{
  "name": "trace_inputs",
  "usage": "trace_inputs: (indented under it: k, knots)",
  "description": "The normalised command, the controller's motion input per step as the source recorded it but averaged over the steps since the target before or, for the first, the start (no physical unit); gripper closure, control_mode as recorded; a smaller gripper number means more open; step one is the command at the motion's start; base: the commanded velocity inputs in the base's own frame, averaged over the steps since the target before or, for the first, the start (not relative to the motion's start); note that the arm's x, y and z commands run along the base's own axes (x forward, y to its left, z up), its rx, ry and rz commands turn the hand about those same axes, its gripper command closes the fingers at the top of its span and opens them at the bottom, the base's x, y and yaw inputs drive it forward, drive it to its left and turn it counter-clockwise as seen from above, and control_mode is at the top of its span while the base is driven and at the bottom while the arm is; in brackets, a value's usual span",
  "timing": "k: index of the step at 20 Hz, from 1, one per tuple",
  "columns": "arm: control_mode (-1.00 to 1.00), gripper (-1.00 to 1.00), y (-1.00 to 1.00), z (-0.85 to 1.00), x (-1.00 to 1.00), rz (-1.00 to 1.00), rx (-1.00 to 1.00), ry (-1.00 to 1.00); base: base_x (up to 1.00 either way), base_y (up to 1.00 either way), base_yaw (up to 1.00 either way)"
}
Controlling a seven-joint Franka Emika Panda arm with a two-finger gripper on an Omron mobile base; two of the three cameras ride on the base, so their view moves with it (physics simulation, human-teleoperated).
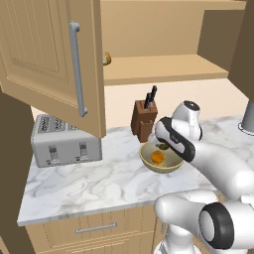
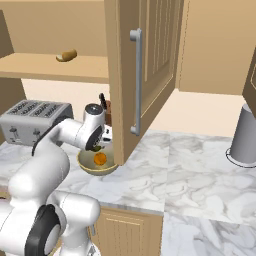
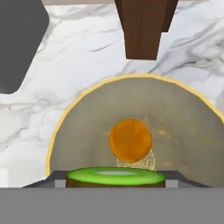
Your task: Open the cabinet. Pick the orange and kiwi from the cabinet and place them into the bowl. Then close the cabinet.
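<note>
The white arm rises from the base, bends at its dark elbow joint and reaches forward toward twelve o'clock, wrist angled downward. The claw (image 3: 116,177) points down, its two dark fingers (image 3: 52,179) closed on the kiwi (image 3: 116,176), one at each side.

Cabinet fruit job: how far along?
Done: light-wood wall cabinet open; small bright orange lies in the wide tan bowl. In hand: end effector holds the green kiwi above the bowl. Left: release kiwi, close cabinet.
</note>
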Motion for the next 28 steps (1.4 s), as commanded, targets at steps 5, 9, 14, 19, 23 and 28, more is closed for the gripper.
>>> trace_inputs:
  k: [5,9,14,19,23,28]
  knots:
    - [-1.00,1.00,0.01,-0.27,0.17,0.00,0.00,0.02,0.00,0.00,0.00]
    - [-1.00,1.00,0.00,-0.29,0.17,0.00,0.00,0.00,0.00,0.00,0.00]
    - [-1.00,1.00,0.00,-0.28,0.19,0.00,0.00,0.00,0.00,0.00,0.00]
    - [-1.00,1.00,-0.03,-0.22,0.24,0.03,0.00,0.00,0.00,0.00,0.00]
    - [-1.00,1.00,-0.11,-0.17,0.26,0.06,0.00,0.00,0.00,0.00,0.00]
    - [-1.00,1.00,-0.09,-0.14,0.15,0.06,0.00,0.00,0.00,0.00,0.00]
